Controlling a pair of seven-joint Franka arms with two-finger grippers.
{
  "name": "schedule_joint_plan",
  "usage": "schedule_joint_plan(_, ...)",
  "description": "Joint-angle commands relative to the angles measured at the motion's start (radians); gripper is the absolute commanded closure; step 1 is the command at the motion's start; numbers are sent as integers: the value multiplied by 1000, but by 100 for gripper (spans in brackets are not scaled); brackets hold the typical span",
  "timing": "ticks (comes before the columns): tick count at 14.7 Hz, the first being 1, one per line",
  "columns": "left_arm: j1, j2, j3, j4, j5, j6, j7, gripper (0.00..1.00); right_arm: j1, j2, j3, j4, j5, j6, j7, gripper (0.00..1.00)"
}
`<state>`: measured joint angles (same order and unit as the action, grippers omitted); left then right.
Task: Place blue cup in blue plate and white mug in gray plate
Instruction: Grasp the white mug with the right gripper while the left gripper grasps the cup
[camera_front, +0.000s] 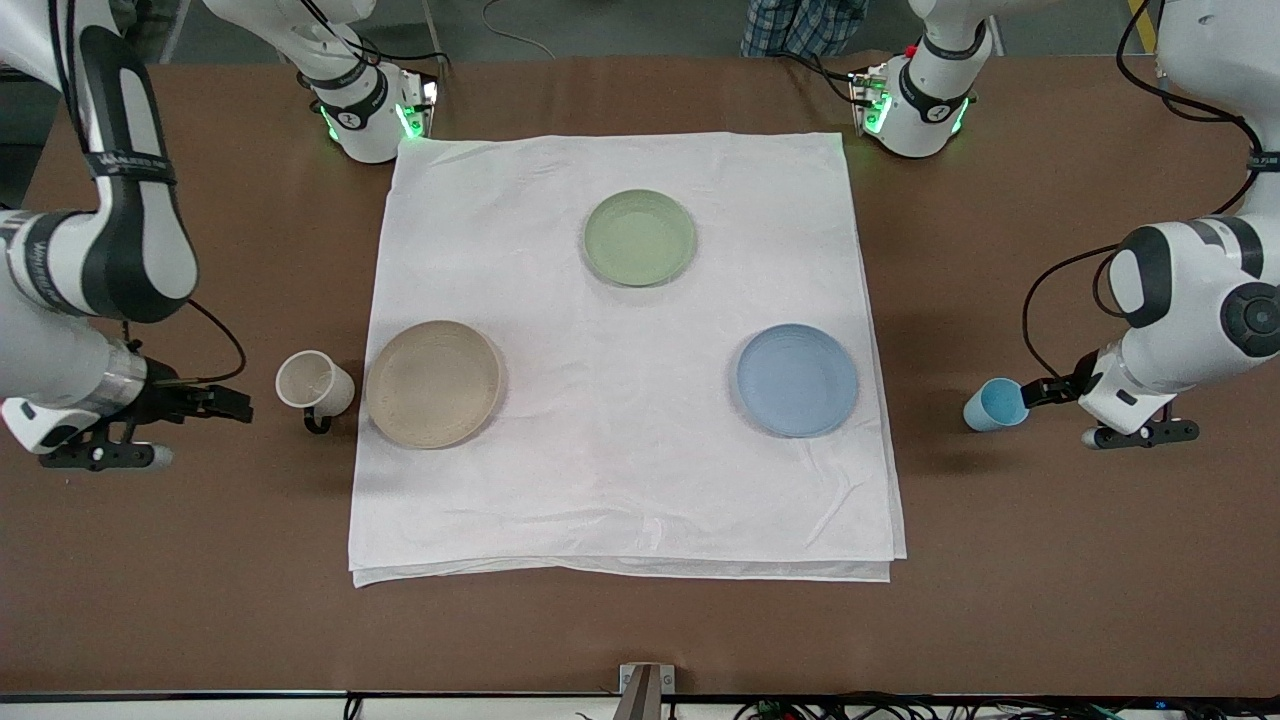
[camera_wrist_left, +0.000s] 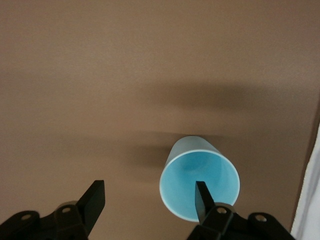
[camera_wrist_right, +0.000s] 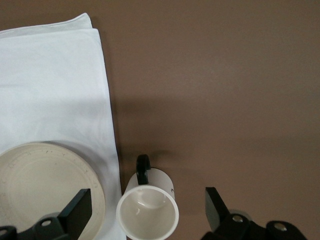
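Observation:
The white mug (camera_front: 314, 384) stands on the brown table beside the gray plate (camera_front: 433, 383), toward the right arm's end, its dark handle pointing toward the front camera. My right gripper (camera_front: 235, 403) is open and just short of the mug. In the right wrist view (camera_wrist_right: 147, 195) the mug (camera_wrist_right: 147, 215) lies in line between the fingers, with the gray plate (camera_wrist_right: 40, 180) beside it. The blue cup (camera_front: 996, 404) stands off the cloth toward the left arm's end, apart from the blue plate (camera_front: 797, 379). My left gripper (camera_front: 1050, 392) is open beside the cup. In the left wrist view (camera_wrist_left: 149, 192) one finger overlaps the cup's (camera_wrist_left: 195, 165) rim.
A white cloth (camera_front: 620, 480) covers the middle of the table and bears the three plates. A green plate (camera_front: 640, 238) lies on it nearer the robot bases. The cloth's edge shows in both wrist views (camera_wrist_right: 50, 75) (camera_wrist_left: 312, 200).

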<state>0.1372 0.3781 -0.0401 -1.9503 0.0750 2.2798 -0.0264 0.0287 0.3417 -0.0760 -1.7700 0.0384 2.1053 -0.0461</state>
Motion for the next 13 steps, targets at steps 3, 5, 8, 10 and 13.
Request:
schedule_joint_plan(3, -4, 77, -9, 7, -1, 44, -13, 46, 28, 35, 1, -195, 9, 231, 34, 0)
schedule_joint_plan(5, -7, 90, -9, 7, -1, 46, -15, 65, 28, 69, 1, -198, 9, 248, 32, 0)
schedule_joint_plan(8, -10, 87, -23, 7, -1, 46, -20, 100, 28, 92, 1, -204, 9, 265, 32, 5)
schedule_joint_plan(10, 1, 52, -67, 4, -4, 26, -23, 100, 28, 106, 1, -204, 9, 265, 23, 23)
schedule_joint_plan(13, -1, -28, -186, 10, -10, -80, -116, 100, 28, 109, 1, -206, 9, 260, 20, 73)
